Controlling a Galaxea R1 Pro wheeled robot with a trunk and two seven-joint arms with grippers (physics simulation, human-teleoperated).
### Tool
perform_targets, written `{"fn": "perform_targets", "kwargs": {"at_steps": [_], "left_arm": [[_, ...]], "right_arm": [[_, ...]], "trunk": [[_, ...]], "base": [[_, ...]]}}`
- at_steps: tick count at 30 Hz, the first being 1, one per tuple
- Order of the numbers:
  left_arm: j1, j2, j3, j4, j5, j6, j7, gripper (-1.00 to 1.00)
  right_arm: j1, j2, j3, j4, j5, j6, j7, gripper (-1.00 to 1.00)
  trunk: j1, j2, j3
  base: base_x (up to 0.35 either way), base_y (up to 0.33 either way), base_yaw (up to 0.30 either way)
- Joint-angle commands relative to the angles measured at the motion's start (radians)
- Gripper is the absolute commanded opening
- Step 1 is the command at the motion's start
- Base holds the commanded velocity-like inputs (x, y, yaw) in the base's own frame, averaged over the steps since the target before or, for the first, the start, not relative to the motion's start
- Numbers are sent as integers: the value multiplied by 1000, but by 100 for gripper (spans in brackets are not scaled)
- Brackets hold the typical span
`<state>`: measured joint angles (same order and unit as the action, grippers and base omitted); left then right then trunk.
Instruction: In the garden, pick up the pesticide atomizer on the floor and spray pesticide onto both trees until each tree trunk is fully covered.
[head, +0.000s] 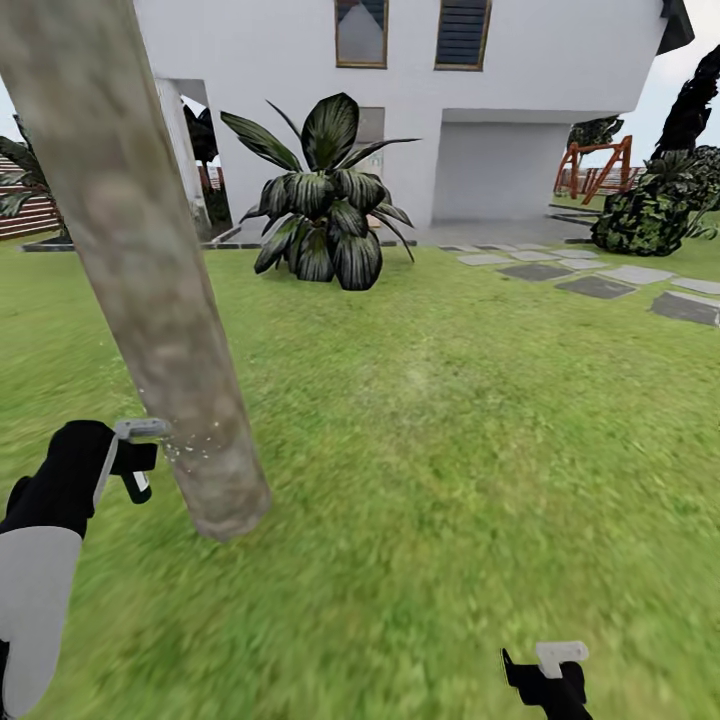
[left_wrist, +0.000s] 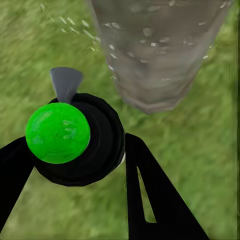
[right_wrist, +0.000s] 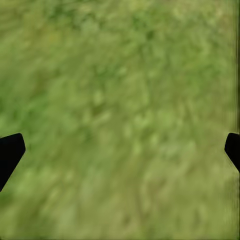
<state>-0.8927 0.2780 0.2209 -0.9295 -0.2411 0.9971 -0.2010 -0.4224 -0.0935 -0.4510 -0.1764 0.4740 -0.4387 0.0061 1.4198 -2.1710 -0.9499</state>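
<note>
now the left gripper (left_wrist: 75, 165) clamps the pesticide atomizer (left_wrist: 75, 137), nozzle aimed at the tree trunk (head: 150, 300) toward three o'clock, white specks (head: 190, 445) on bark; right gripper (right_wrist: 120, 150) spread over grass (head: 450, 450).

Your left arm (head: 35, 590) is showing a white forearm shell running into a rounded black wrist. Your left hand (head: 140, 460) is wearing a pale grey part above black fingers. Your right hand (head: 555, 670) is showing the same black body, with black fingers and a light grey part on top.
</note>
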Motion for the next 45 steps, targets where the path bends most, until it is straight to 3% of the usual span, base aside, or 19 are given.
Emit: {"fn": "perform_targets", "kwargs": {"at_steps": [1, 11, 26, 45], "left_arm": [[0, 0, 0, 0, -1, 0, 0, -100], [0, 1, 1, -42, -1, 2, 0, -100], [0, 1, 2, -58, -1, 9, 0, -100], [-2, 1, 3, -78, -4, 9, 0, -100]], "right_arm": [[0, 0, 0, 0, 0, 0, 0, 100], [0, 1, 0, 0, 0, 0, 0, 100], [-1, 1, 0, 0, 0, 0, 0, 100], [0, 0, 0, 0, 0, 0, 0, 100]], "trunk": [[0, 0, 0], [0, 0, 0], [0, 0, 0], [0, 0, 0]], "base": [[84, -266, 0], [205, -178, 13], [-16, -240, 212], [110, -76, 81]]}}
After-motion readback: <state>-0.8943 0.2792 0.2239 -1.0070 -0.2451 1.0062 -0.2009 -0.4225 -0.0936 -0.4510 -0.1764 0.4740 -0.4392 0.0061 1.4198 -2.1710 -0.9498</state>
